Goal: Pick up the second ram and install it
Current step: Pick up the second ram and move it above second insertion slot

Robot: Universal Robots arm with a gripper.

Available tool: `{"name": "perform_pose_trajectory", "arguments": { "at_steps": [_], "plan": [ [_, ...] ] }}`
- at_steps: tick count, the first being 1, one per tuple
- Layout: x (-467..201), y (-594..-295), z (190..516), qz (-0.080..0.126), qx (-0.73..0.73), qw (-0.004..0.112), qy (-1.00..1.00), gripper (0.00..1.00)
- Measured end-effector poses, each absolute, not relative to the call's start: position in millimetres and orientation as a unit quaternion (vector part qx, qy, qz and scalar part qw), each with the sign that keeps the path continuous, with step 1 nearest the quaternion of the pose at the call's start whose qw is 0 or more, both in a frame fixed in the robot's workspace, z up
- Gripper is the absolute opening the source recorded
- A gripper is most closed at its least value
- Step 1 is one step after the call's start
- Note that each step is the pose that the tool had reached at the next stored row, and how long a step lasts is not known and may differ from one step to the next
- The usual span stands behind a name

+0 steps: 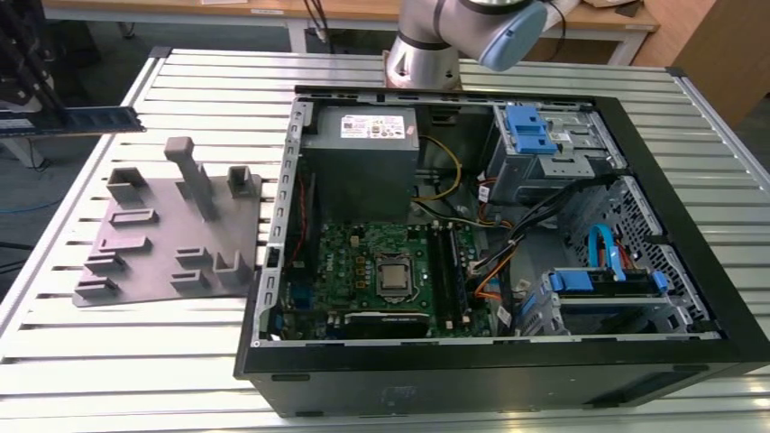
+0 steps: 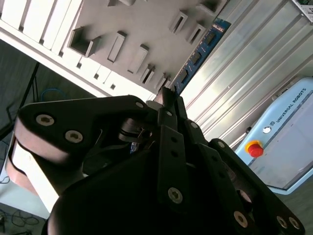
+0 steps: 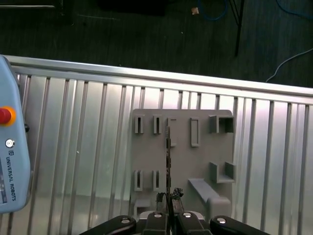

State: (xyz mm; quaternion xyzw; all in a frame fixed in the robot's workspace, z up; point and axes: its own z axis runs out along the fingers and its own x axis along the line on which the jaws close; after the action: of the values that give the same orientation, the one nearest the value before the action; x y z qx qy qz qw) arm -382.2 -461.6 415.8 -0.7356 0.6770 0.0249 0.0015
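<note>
Hand (image 3: 168, 199) pointing down, clamped on second ram (image 3: 167, 156), held level above grey fixture (image 3: 195, 164)

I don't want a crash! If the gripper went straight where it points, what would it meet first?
Probably the grey fixture; the ram clamped in the gripper would touch it first.

Memory stick (image 3: 167, 147) sits edge-on in the first wrist view, so you can't see its chips. Tool (image 2: 168, 95) hides its near end in the second wrist view. Exterior view's left edge crops it.
</note>
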Motion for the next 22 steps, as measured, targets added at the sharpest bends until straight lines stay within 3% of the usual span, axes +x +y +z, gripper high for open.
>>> {"name": "perform_pose_trajectory", "arguments": {
  "at_steps": [22],
  "plan": [
    [-316.4, -461.6, 415.8, 0.026, -0.736, 0.000, 0.677, 0.14]
  ]
}}
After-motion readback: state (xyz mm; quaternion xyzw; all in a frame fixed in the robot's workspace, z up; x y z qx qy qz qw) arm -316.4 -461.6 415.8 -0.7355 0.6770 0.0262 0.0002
